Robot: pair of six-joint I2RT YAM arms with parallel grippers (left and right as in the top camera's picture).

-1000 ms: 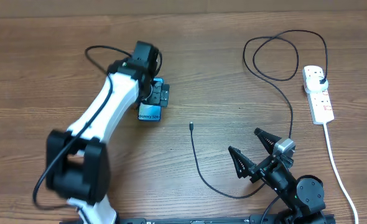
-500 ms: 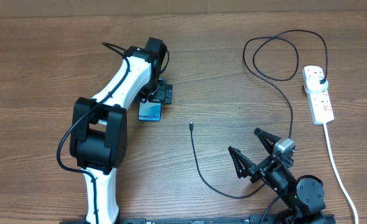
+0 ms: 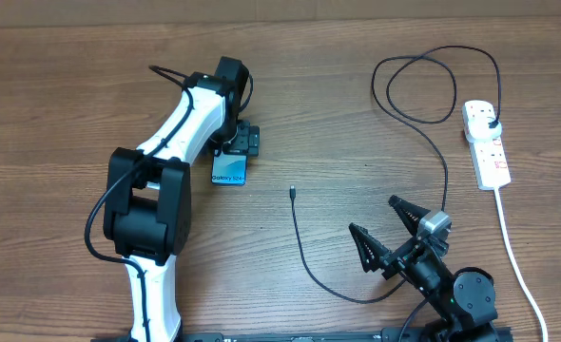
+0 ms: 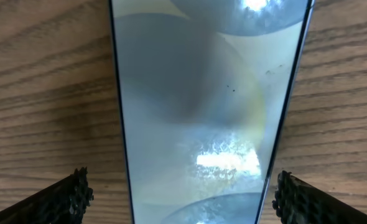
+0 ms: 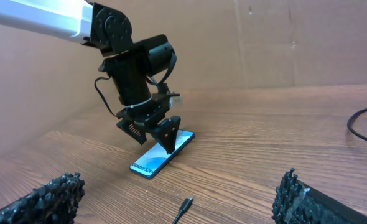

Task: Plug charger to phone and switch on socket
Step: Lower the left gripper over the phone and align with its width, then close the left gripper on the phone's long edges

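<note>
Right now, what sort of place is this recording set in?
Probably a lab test bench: a wood-grain table, a plain brown backdrop wall, and a white power strip with red switches.

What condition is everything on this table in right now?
phone: lying flat, screen lit, charger not connected.
charger: plug sits in socket, connector tip lying loose.
socket: charger plug inserted; switch position unreadable.
left hand: open, straddling the phone.
right hand: open, empty.

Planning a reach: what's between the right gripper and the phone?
Only the charger, its connector tip and thin cable lying across that stretch short of the phone; the overhead view shows it.
</note>
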